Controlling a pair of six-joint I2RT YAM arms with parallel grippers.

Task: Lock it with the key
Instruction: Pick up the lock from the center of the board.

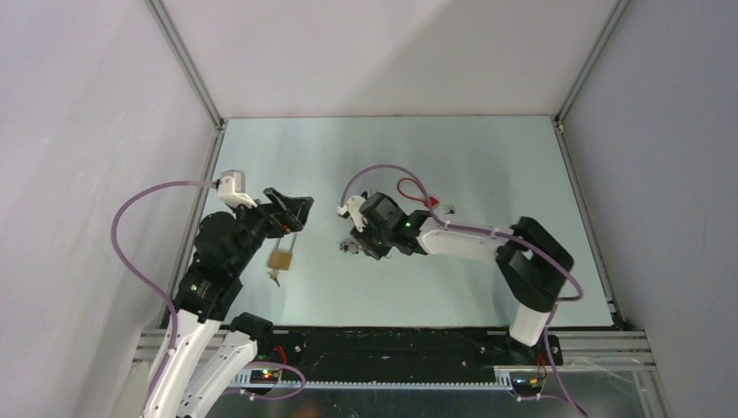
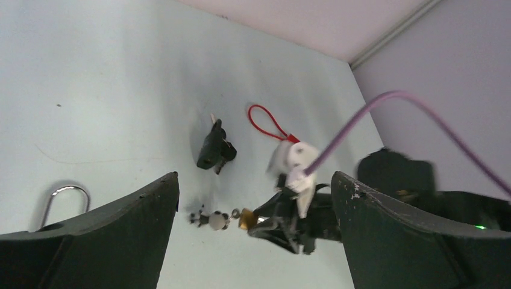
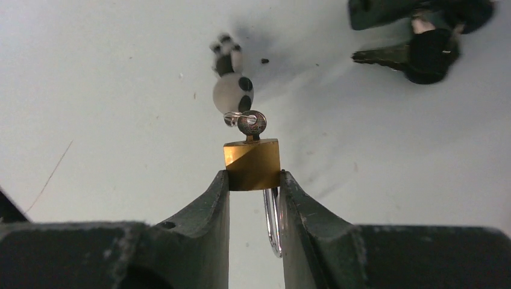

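Small brass padlock (image 3: pixel 252 164): square body, shiny, a darker diagonal shading across its face. It sits pinched btwn the two finger tips of the R claw (image 3: pixel 253 180), which presses on its two sides, roughly mid-bench, held off the pale grey bench (image 3: pixel 90 90) w/ its shadow below. Silver key (image 3: pixel 251 123) sticks out of the body's end facing away from the claw; only the round head shows, blade inside. Thin wire ring through the head carries a white bead charm w/ black spots (image 3: pixel 232 90), dangling beyond the key. Silver shackle (image 3: pixel 272 223) runs back btwn the fingers along the R finger; only one leg shows, so can't tell if it's latched or sprung.

Further out in R wrist view: bunch of black-headed keys (image 3: pixel 428 51) lying on the bench, apart from the lock. Left wrist view shows a red cord loop (image 2: pixel 265 122) on the bench past those keys.

L claw (image 2: pixel 254 180) spread wide, nothing btwn its fingers. Just on its near side a second brass padlock (image 1: pixel 278 259) lies flat, well apart from the held one; its silver hoop (image 2: pixel 71 187) peeks out beside the L claw's finger.
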